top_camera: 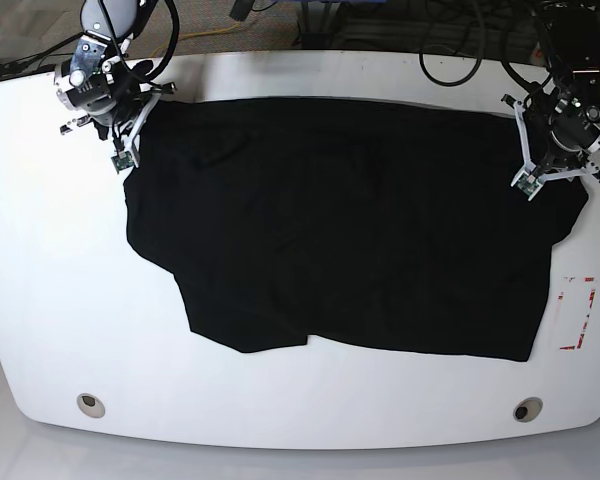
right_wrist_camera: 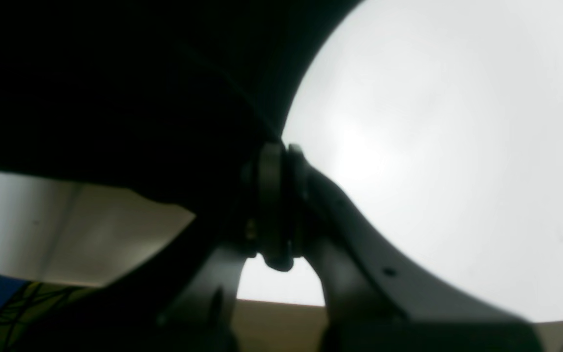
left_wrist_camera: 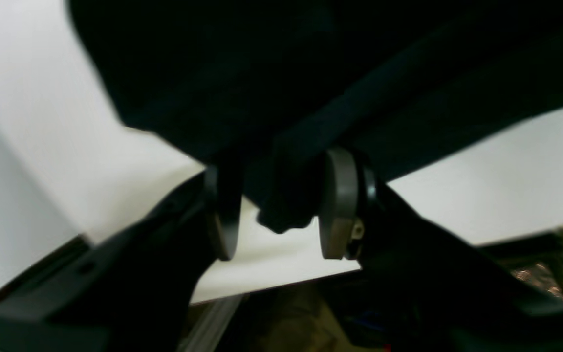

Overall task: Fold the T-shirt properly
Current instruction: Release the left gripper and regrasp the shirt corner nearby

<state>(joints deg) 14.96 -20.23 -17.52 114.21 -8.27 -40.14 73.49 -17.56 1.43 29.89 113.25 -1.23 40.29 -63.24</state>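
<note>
T-shirt (top_camera: 350, 225) spans between grippers: right gripper (right_wrist_camera: 274, 205) clamps one corner; left gripper (left_wrist_camera: 281, 205) parted around other corner's fold.

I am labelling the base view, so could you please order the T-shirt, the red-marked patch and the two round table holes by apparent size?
1. T-shirt, by far
2. Red-marked patch
3. Two table holes: alike, not ranked
</note>
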